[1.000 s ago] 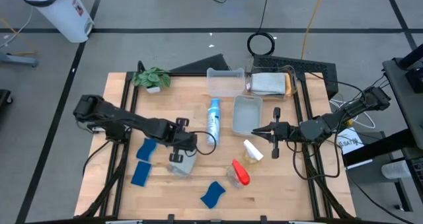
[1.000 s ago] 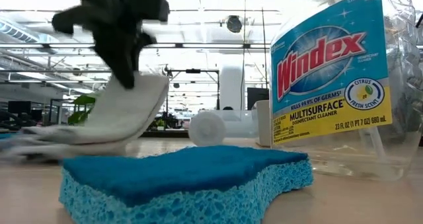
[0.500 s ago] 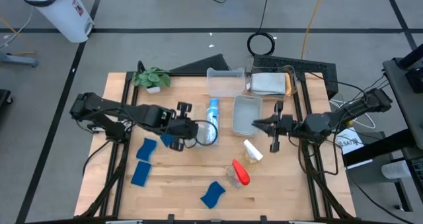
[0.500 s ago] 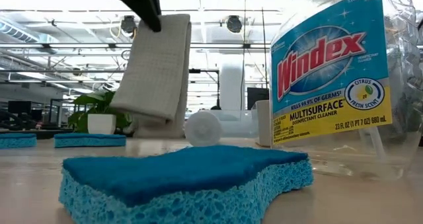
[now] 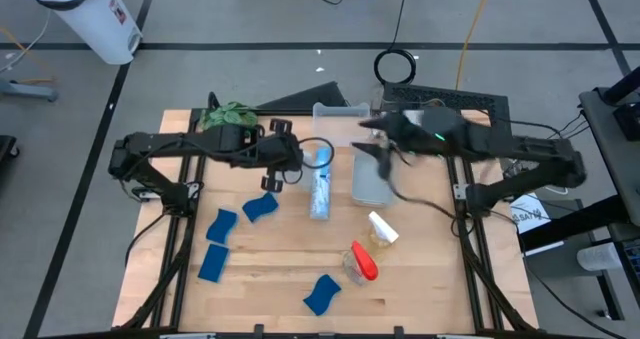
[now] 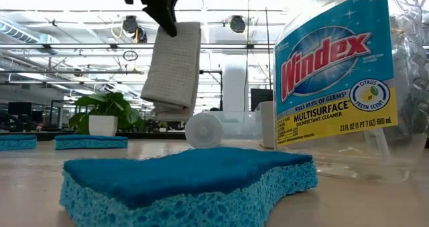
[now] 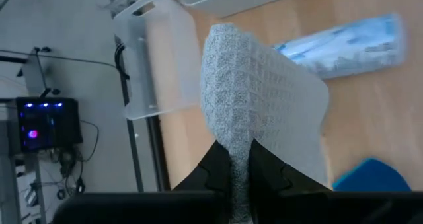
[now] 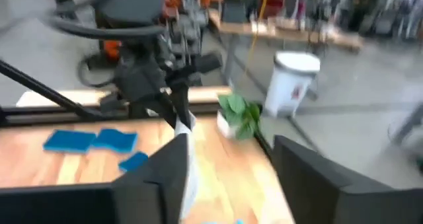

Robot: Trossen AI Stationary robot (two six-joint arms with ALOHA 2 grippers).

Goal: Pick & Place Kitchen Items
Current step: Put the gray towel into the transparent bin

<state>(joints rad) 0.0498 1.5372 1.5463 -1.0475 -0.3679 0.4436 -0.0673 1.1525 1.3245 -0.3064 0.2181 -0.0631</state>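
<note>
My left gripper (image 5: 281,169) hangs above the table's middle, shut on a folded grey cloth (image 6: 175,65). The cloth dangles clear of the wood. My right gripper (image 8: 228,178) stands open and touches nothing; in the high view it is blurred (image 5: 383,157) over a clear bin (image 5: 372,184). A blue-topped bottle (image 5: 320,184) lies on its side beside the left gripper. The white-topped bottle (image 5: 382,229) and the red-topped bottle (image 5: 362,262) lie nearer the front. Blue sponges (image 5: 262,207) (image 5: 222,224) (image 5: 213,264) lie flat at the front left. My left gripper pinches the grey cloth's upper folded edge (image 7: 239,159) between its two fingers (image 7: 217,170). The fingers come from above (image 6: 163,9), pointing down. Several layers hang below them, slack and nearly upright, lifted clear of the table.
A second clear bin (image 5: 340,124) and a stack of folded cloths (image 5: 408,127) sit at the far edge. A potted plant (image 5: 228,117) stands far left. Another sponge (image 5: 322,294) lies near the front edge. A white bin (image 5: 85,14) stands on the floor beyond.
My left gripper has raised the grey cloth off the table and carried it toward the far edge; the cloth, which lay partly on the wood, now hangs free. My right arm has swung from the table's right side toward the far middle, over the clear bin.
</note>
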